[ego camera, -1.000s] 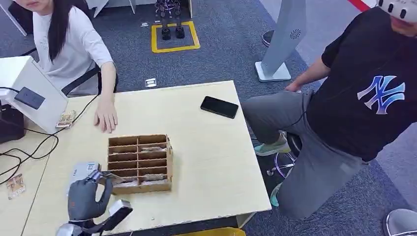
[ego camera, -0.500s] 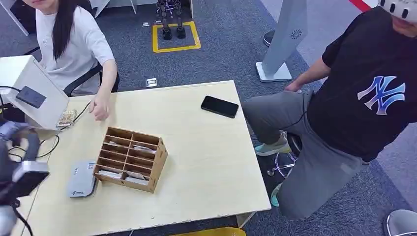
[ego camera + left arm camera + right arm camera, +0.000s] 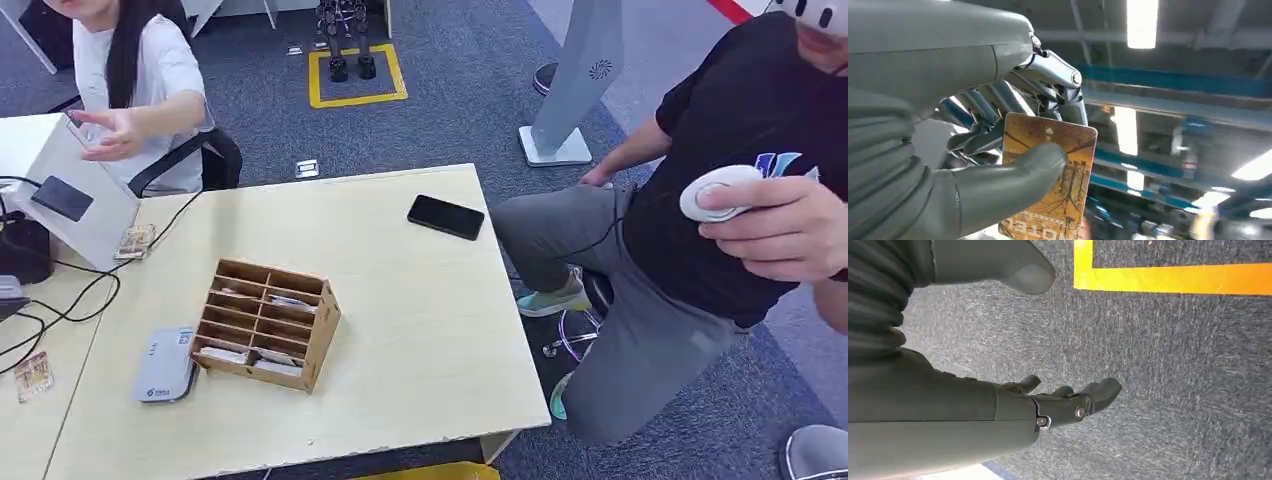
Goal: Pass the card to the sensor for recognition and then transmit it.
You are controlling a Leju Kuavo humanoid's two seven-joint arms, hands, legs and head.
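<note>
Left hand (image 3: pixel 998 165): pinching the card (image 3: pixel 1050 180); thick grey thumb pressed flat on the printed face, darker fingers (image 3: pixel 1068 100) behind its back edge; ceiling lights beyond.
Card: orange-brown with a dark tree print, centre of the left wrist picture; upper corner clear of the thumb, lower part cut by the frame edge.
Right hand (image 3: pixel 1058 390): holding nothing; fingers apart and lightly curved; grey carpet and a yellow floor line (image 3: pixel 1173 277) behind.
Sensor (image 3: pixel 62 199): dark pad on the sloped white box, far left of the head picture.
Wooden organiser (image 3: pixel 263 324): lower left on the pale table (image 3: pixel 420 330), turned at an angle; grey reader (image 3: pixel 165 364) just beside it, toward the frame's left.
Black phone (image 3: pixel 446 217): upper right part of the table.
Seated person (image 3: pixel 140 80): upper left, hand raised near the white box.
Second person (image 3: pixel 740 200): right edge, white controller in hand.
</note>
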